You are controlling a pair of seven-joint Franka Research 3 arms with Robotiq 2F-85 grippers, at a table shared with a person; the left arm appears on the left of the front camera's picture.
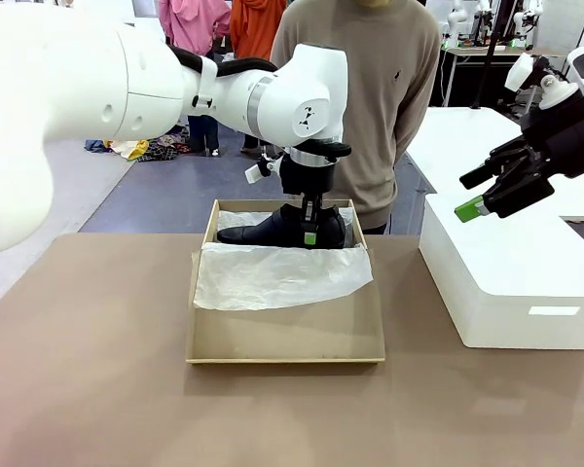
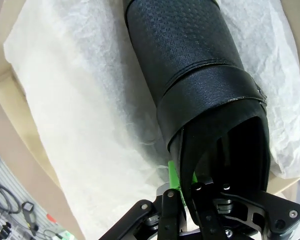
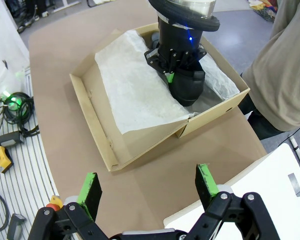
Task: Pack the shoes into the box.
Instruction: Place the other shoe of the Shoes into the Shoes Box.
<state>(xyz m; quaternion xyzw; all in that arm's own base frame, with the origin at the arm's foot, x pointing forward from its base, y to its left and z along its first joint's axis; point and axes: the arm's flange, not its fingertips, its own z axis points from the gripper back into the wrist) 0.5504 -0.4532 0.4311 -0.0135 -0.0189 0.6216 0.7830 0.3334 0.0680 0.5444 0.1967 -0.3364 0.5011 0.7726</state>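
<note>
Glossy black leather dress shoe (image 1: 263, 232) is gripped by the left tool (image 1: 310, 233), pinched narrow on the heel collar. In the front view the shoe is seen at the 12 o'clock end of the shallow brown cardboard box (image 1: 284, 360), toe towards 9 o'clock, over crumpled white tissue paper (image 1: 273, 277). Right tool (image 1: 482, 195) is spread wide and empty at 3 o'clock, above the white plastic bin (image 1: 506, 302).

Judgement: the sole should be seated flat along the far wall before release. A straight lift is advised, so the collar is not dragged.

Brown table (image 1: 78, 389), grey-blue floor (image 1: 165, 199), white table (image 1: 457, 136) beyond.
</note>
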